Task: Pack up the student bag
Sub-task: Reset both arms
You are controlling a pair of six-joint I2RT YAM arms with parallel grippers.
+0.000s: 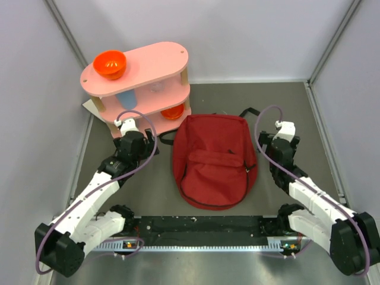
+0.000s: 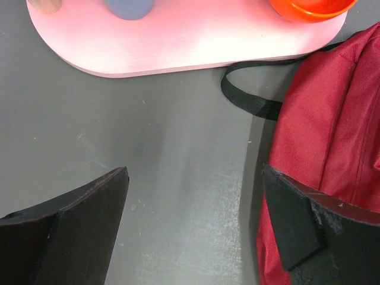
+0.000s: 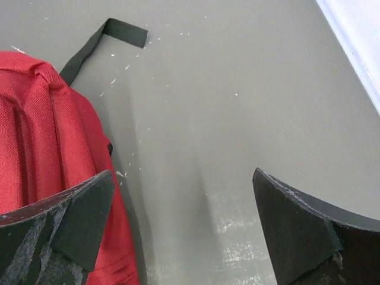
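Both wide open and holding nothing, the left gripper [image 2: 195,173] and the right gripper [image 3: 183,174] flank the student bag [image 1: 214,160], which lies flat between them, just beside each one's inner finger.

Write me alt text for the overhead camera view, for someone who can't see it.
A dark red student bag lies flat, front pocket up, on a grey table, the left hand near its left side and the right hand near its right. At back left stands a pink three-tier shelf with an orange bowl on top.
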